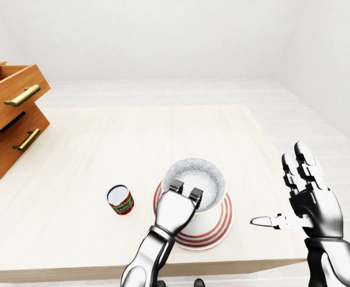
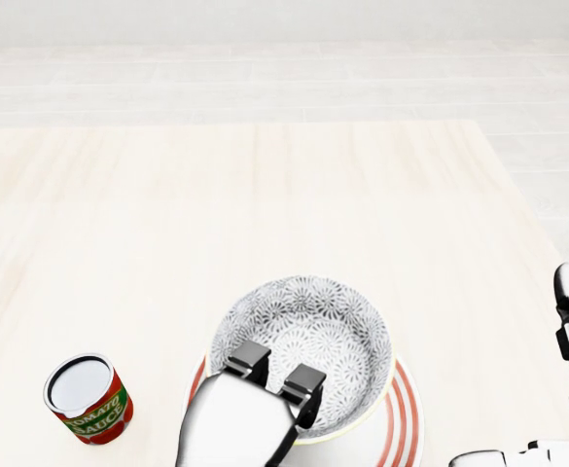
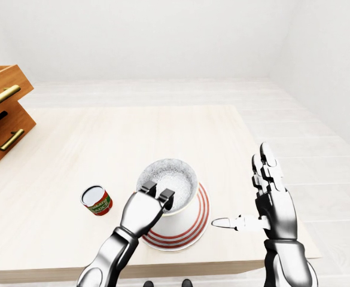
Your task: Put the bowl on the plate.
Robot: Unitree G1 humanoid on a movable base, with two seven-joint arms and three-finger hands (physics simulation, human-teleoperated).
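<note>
Left hand (image 2: 237, 423) clamped on the bowl (image 2: 313, 336) rim. Bowl sits over the plate (image 2: 407, 418), near the table (image 2: 265, 204) bottom edge in head view; contact unclear. Can (image 2: 88, 397) left of plate, apart. Right hand (image 1: 309, 200) fingers spread, over table's near right corner.

Bare wood fills the far half of the table (image 2: 294, 185), open from either side. At the near edge the bowl (image 2: 308, 336) on the plate (image 2: 407, 418) blocks the middle, the left robot hand (image 2: 240, 420) pinching its near rim. The sauce can (image 2: 88, 397) stands left, apart. Drawers (image 1: 10, 116) close the far left. The right robot hand (image 1: 306, 197), spread, stands at the near right corner.
</note>
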